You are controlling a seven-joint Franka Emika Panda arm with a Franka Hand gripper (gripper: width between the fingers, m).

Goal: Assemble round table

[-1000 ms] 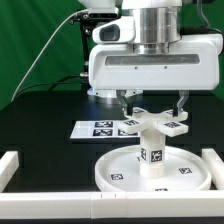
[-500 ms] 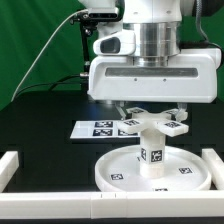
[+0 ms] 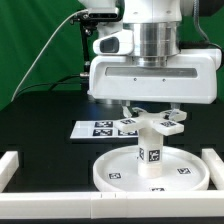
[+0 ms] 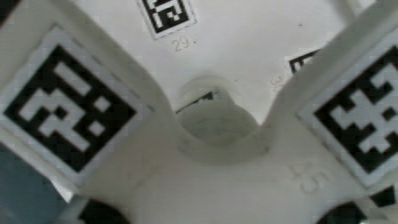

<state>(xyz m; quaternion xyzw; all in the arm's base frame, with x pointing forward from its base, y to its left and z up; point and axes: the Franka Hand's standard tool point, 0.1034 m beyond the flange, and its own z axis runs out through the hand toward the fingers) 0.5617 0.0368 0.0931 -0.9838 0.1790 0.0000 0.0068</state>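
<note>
Now, exterior view first: pincer (image 3: 152,111) hanging straight down from the big white arm head, fingers (image 3: 126,106) spread to either side of the cross base (image 3: 153,122). Fingertips partly hidden behind the base arms, but gripping the base. Base sitting level on top of the short leg (image 3: 152,154), leg standing upright at the middle of the disc (image 3: 113,171). Disc lying flat on the black bench (image 3: 45,125), rim up, tags showing on its floor, at the front of the scene. Marker board (image 3: 93,128) flat on the bench behind the disc, well clear of it. White rail (image 3: 9,168) closing off the bench at the exterior view's left, another piece at the right edge.

Over to the wrist view: extreme close-up of the base (image 4: 222,125), a round hub recess between two arms, each carrying a bold black-and-white tag. Faint embossed marks on the white plastic. Fingertips at the bottom edge, left and right.
</note>
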